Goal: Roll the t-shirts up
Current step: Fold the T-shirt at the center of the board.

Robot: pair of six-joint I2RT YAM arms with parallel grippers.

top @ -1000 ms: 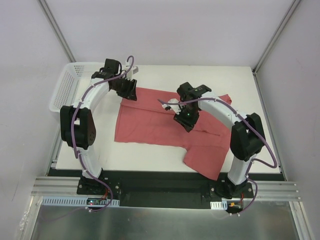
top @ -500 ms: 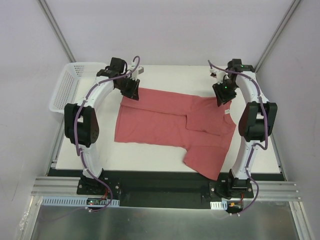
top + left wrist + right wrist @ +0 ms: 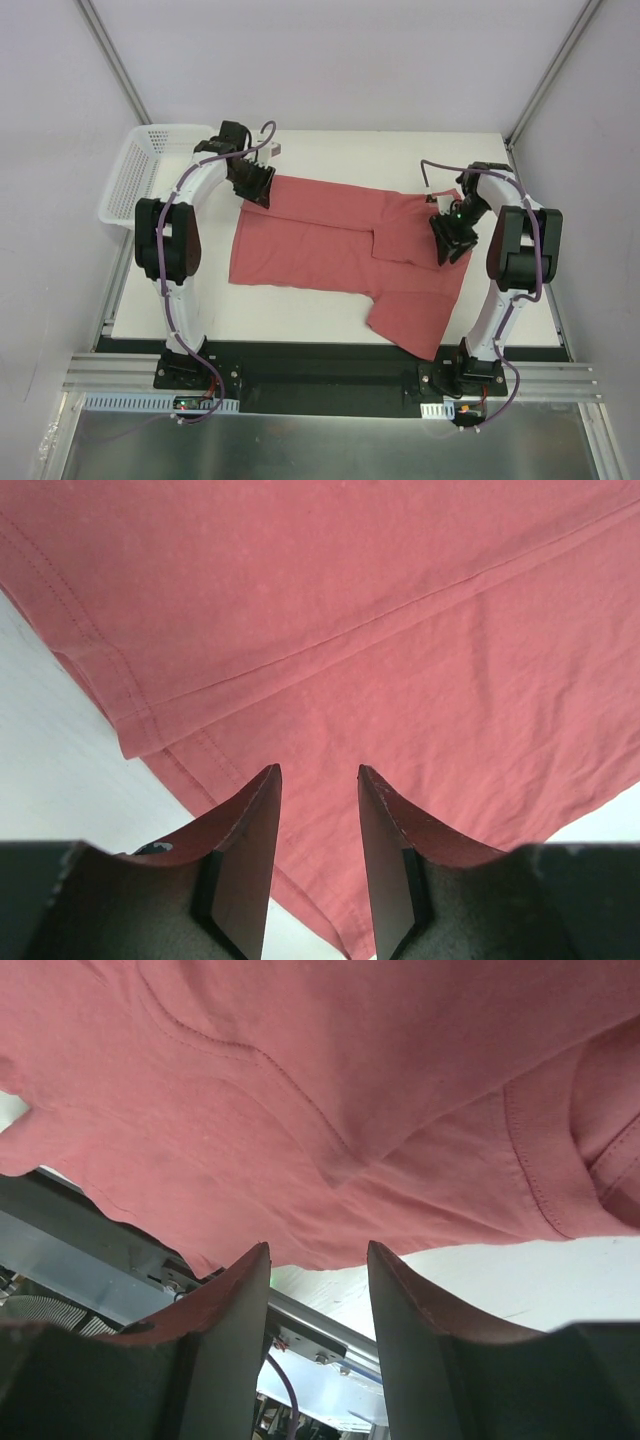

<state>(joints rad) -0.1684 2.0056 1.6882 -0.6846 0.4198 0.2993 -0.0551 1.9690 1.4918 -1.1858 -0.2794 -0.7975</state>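
Note:
The salmon-red t-shirt (image 3: 340,240) lies partly folded on the white table, its hem end at the left and a sleeve hanging toward the front edge at the right. My left gripper (image 3: 258,188) is open and empty, low over the shirt's far left corner; the left wrist view shows the shirt (image 3: 380,630) with its hemmed edge right under the open gripper (image 3: 320,780). My right gripper (image 3: 447,245) is open and empty over the shirt's right edge; the right wrist view shows the shirt (image 3: 300,1090) above the open gripper (image 3: 318,1255).
A white perforated basket (image 3: 135,175) stands at the table's far left. The table (image 3: 350,155) is bare behind the shirt. The black base rail (image 3: 320,365) runs along the near edge. Cage posts rise at both back corners.
My right gripper swung from the middle of the shirt to the far right corner, then came down onto the shirt's right edge. My left gripper stayed at the far left corner.

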